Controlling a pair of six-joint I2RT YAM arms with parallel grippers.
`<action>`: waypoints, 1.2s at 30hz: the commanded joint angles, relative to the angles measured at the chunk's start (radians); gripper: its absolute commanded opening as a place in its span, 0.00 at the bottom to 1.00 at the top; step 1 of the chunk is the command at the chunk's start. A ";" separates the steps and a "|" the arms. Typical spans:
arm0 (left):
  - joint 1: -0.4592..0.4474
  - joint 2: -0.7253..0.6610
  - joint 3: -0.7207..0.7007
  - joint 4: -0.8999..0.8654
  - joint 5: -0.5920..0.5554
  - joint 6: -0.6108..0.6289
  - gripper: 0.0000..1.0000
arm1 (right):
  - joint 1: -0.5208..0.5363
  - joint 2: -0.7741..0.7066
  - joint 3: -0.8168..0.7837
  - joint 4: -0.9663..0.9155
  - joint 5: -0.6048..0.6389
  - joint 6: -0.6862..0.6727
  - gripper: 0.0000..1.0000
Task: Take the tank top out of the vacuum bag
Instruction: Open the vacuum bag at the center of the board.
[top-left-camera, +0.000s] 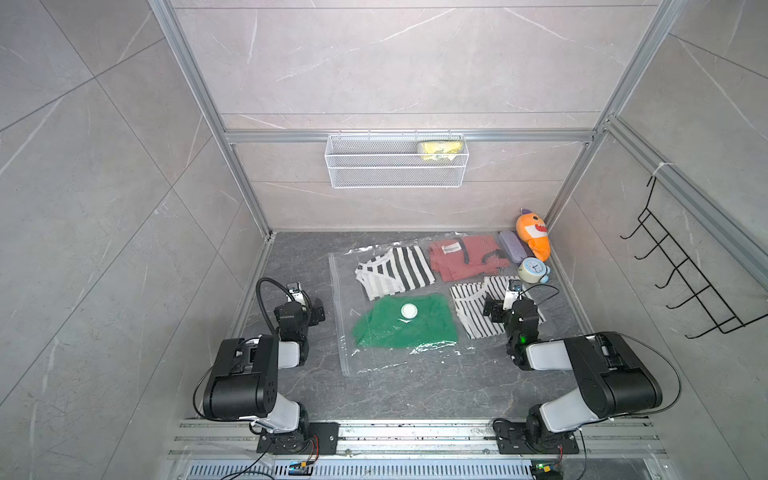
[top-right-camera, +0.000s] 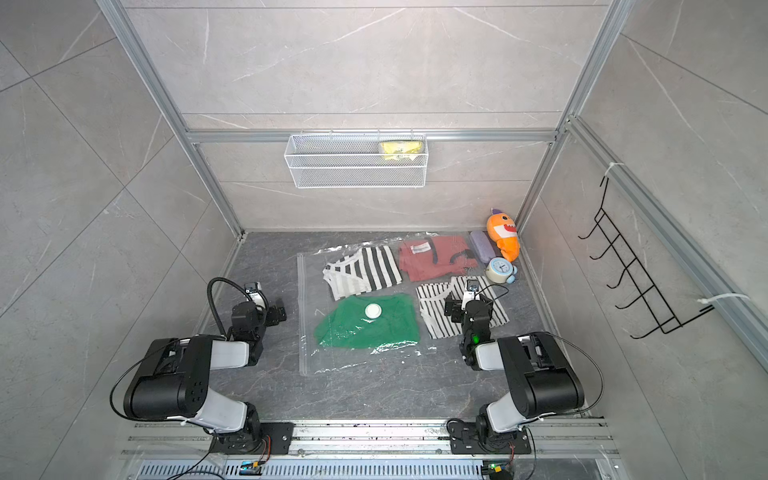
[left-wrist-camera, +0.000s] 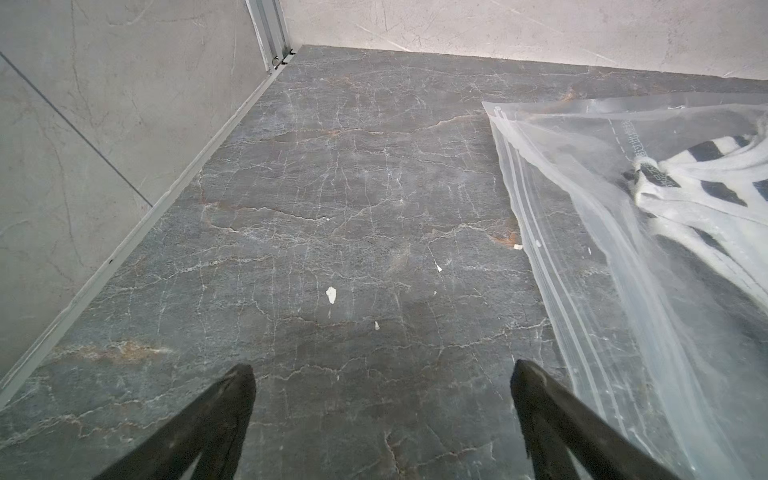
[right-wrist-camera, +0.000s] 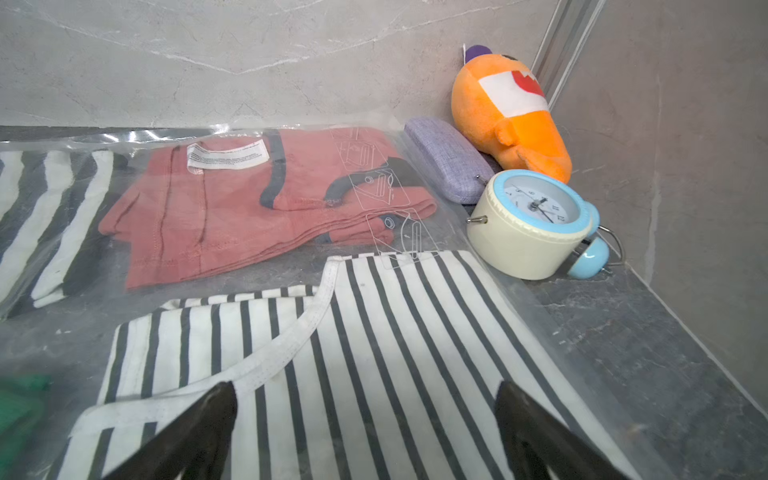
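Observation:
The vacuum bag lies flat on the dark floor, with its zip-seal edge on the left and its white valve over a green garment. Inside it are also a red garment, a broad-striped top and a thin-striped sleeveless top. Both striped tops look like a tank top, and I cannot tell which one is meant. My right gripper hovers open over the thin-striped top. My left gripper stands open over bare floor, left of the zip edge.
An orange plush toy, a purple case and an alarm clock crowd the far right corner beside the bag. A wire basket hangs on the back wall. A black hook rack is on the right wall.

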 joint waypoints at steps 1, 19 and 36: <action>-0.001 -0.017 0.017 0.019 0.017 0.014 1.00 | 0.005 -0.002 0.009 0.015 0.001 0.011 1.00; 0.001 -0.018 0.015 0.022 0.020 0.014 1.00 | 0.001 -0.004 0.011 0.011 -0.005 0.013 1.00; -0.048 -0.242 0.523 -1.051 0.044 -0.508 0.84 | 0.311 -0.023 0.745 -1.161 0.038 0.450 1.00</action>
